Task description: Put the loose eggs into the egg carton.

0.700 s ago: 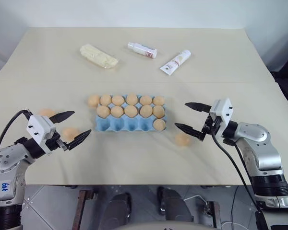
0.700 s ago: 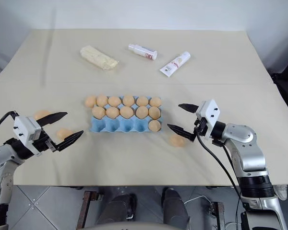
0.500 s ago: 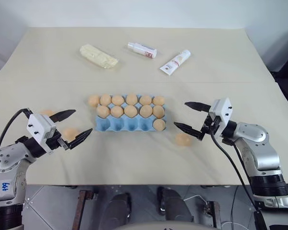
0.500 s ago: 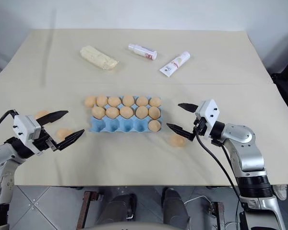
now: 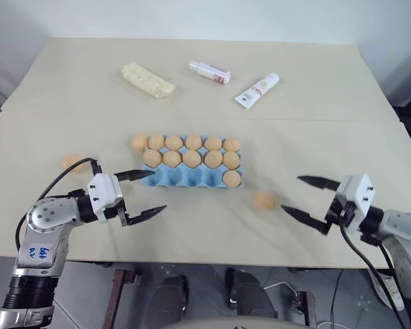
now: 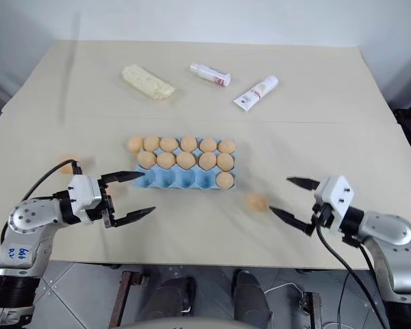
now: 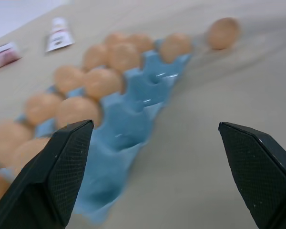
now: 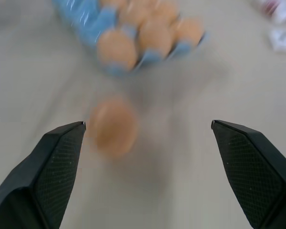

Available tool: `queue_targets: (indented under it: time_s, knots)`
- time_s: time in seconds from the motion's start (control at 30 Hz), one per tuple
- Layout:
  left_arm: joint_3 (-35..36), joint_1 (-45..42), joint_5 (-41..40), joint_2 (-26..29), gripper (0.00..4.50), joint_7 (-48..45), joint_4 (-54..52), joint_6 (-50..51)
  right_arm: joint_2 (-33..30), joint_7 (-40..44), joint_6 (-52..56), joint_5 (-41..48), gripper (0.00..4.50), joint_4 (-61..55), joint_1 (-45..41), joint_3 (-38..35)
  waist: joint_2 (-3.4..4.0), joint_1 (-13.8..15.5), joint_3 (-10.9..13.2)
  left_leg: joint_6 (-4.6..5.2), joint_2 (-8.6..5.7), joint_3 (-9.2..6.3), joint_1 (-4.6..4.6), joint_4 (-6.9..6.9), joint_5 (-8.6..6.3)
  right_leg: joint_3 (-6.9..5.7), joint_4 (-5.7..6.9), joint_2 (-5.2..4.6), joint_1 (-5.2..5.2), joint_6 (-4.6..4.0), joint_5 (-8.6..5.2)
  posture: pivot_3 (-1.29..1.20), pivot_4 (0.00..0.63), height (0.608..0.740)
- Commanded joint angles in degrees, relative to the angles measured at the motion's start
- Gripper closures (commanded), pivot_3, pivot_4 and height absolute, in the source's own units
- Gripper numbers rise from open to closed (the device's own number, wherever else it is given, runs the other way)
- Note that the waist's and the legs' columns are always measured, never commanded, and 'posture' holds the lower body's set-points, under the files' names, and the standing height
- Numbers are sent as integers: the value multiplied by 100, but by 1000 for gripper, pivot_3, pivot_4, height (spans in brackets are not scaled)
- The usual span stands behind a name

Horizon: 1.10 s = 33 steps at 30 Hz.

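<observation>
Left gripper (image 5: 141, 195) spread | right gripper (image 5: 309, 202) spread | egg carton (image 5: 185, 177) front row empty except for one egg at the right end

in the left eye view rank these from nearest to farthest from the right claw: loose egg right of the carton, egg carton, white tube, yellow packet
1. The loose egg, on the table just to the left of the right claw.
2. The egg carton, mid-table, past that egg.
3. The white tube, far side, right of centre.
4. The yellow packet, far side, to the left.
</observation>
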Motion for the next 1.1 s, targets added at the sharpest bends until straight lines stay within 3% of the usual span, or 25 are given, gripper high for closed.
queue_targets:
  time_s: [0.03,0.3,0.57,0.67,0.83,0.9,1.1]
  knots:
    - [-176,-53,-12,19,0,-297,-9,-169,-75,112,-234,-42,62,-177,168,-65,0,-8,0,0,0,3,4,3,0,4,5,0,1,0,0,0,150,740]
    - [-77,-2,-108,27,0,-240,-32,-100,219,-164,-25,-204,62,12,-584,604,0,6,0,5,4,6,20,17,10,6,20,-1,11,-2,10,0,150,740]
    - [175,356,-102,86,0,-33,-301,-51,525,-173,-58,-633,62,1054,-1565,1396,0,7,0,5,3,0,2,16,6,0,8,-3,0,-3,9,0,150,740]
    - [306,498,-113,94,0,109,-417,-19,660,-124,-185,-668,660,1394,-1781,1469,0,4,0,5,3,0,2,16,6,0,9,-3,-1,-3,9,0,150,740]
    - [391,584,-93,90,0,228,-493,23,709,79,-319,-654,2436,1450,-1880,1585,0,6,0,5,3,0,2,16,6,-1,11,-3,-1,-3,9,0,150,740]
    - [429,606,-93,84,0,284,-512,39,698,117,-359,-678,2850,1422,-1909,1634,0,5,0,5,3,1,2,17,6,0,13,-3,-1,-2,9,0,150,740]
    - [844,764,-216,73,0,614,-555,235,1023,-14,562,-60,2885,466,-2466,1773,0,-82,0,4,5,2,2,17,7,2,20,-1,-6,-2,9,0,150,740]
